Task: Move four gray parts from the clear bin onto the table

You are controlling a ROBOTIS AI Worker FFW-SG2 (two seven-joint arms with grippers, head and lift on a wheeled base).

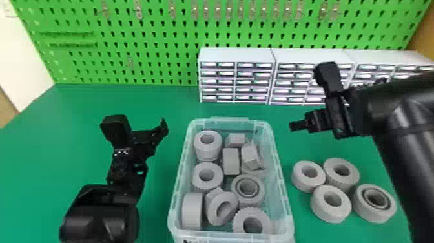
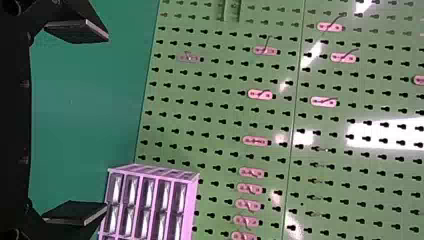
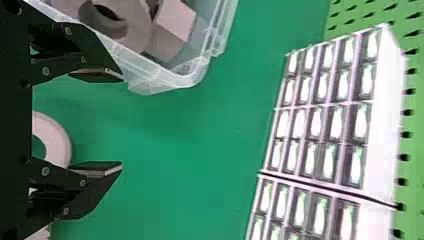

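Right claw (image 1: 310, 99) apart and empty in the head view; four gray parts (image 1: 343, 184) on the table (image 1: 155, 101), nearer the robot than it; left wrist view, left claw (image 2: 104, 121) spread, empty; right wrist view, clear bin (image 3: 165, 80) beside the right claw; task looks complete.

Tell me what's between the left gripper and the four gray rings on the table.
The clear bin, holding more gray parts, lies between them in the head view.

Left gripper: fingers (image 3: 92, 192) spread wide; right gripper: fingers partly open.
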